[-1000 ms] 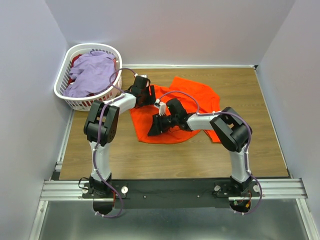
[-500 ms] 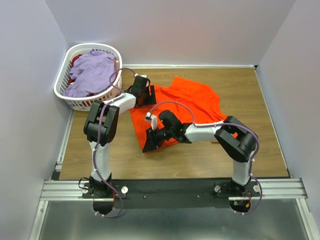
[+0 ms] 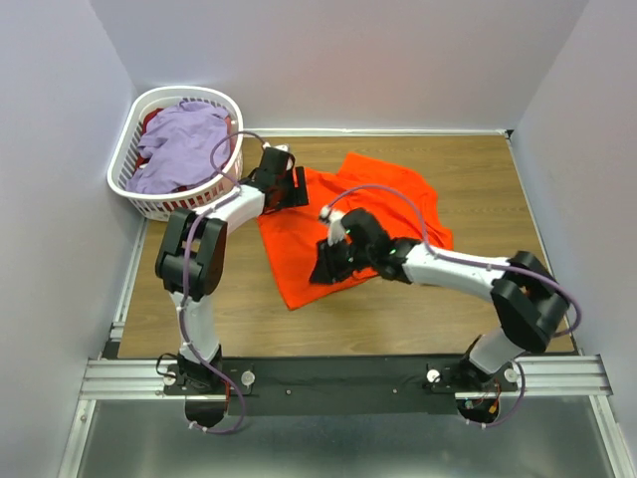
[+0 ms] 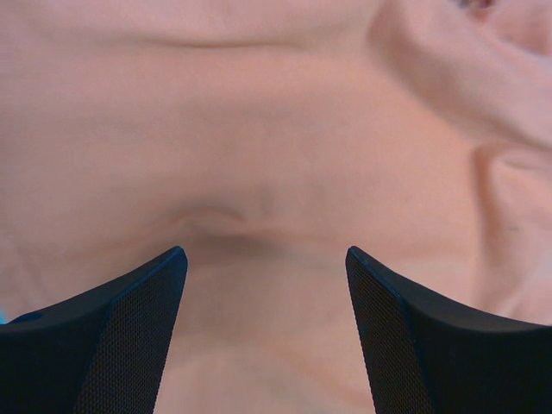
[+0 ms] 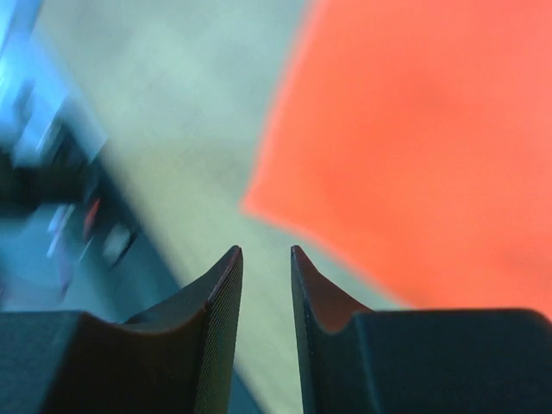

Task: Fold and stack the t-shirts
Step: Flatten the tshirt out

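Note:
A bright orange t-shirt [image 3: 373,199] lies crumpled on the wooden table, one corner reaching toward the front left. My left gripper [image 3: 287,192] rests on its far-left edge, open; in the left wrist view the cloth [image 4: 276,129] fills the frame beneath the wide-apart fingers of the left gripper [image 4: 266,252]. My right gripper [image 3: 324,267] hovers above the shirt's near-left part. In the right wrist view its jaws [image 5: 266,250] stand a narrow gap apart with nothing between them, over bare table beside the orange shirt's [image 5: 414,138] corner. A lavender t-shirt [image 3: 184,139] lies in the basket.
The white slotted laundry basket [image 3: 122,164] stands at the far left corner, with red cloth [image 3: 154,119] under the lavender shirt. Grey walls close in the table on three sides. Bare wood [image 3: 498,179] shows right of the shirt and along the front.
The right arm has stretched out and its gripper has shifted over the shirt's near-left part while its jaws narrowed. The shirt's front corner now lies drawn out toward the front. The left gripper barely moved.

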Robot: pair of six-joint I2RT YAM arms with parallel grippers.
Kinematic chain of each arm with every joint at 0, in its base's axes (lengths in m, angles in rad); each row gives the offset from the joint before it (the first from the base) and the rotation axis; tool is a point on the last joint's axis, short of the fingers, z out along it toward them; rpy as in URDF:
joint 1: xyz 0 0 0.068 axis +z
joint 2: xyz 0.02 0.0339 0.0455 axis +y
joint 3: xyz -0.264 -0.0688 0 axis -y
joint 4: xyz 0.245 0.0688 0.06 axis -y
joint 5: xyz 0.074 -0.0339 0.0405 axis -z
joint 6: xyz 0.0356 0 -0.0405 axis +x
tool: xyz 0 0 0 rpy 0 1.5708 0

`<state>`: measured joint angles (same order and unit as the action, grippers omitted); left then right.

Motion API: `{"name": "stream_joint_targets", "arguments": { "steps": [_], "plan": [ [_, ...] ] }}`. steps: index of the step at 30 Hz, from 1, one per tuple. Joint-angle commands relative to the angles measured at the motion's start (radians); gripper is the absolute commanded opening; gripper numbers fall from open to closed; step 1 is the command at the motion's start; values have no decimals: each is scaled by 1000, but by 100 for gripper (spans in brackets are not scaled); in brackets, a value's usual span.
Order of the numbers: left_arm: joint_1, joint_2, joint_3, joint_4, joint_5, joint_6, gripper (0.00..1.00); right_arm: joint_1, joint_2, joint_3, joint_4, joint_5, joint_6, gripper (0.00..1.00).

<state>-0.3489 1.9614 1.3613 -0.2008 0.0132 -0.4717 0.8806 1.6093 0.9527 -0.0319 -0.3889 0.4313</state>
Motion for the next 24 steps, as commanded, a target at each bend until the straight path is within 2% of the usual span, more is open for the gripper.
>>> {"name": "stream_joint_targets", "arguments": {
  "steps": [1, 3, 4, 7, 10, 13, 15, 19, 24],
  "plan": [
    [2, -148, -34, -18, 2, -7, 83, -188, -67, -22, -137, 307, -8, 36],
    [-7, -215, -69, -22, 4, -11, 83, -277, -92, -35, -145, 356, 0, 36],
    [-10, -263, -120, -20, 5, -18, 83, -360, -107, -38, -148, 370, 0, 36],
    [-39, -358, -256, -2, 8, -38, 83, -506, -101, -11, -152, 384, -2, 36],
    [-97, -415, -387, 14, 2, -59, 84, -627, -34, 27, -152, 403, 23, 36],
    [-157, -475, -493, 21, 17, -99, 84, -719, 47, 76, -146, 334, 86, 28],
    [-180, -495, -536, 29, 22, -114, 84, -741, 96, 112, -145, 320, 107, 28],
    [-193, -524, -616, 73, 24, -137, 84, -785, 187, 146, -137, 332, 136, 20],
    [-188, -472, -663, 125, 54, -146, 83, -867, 280, 127, -105, 285, 184, 13]
  ]
}}
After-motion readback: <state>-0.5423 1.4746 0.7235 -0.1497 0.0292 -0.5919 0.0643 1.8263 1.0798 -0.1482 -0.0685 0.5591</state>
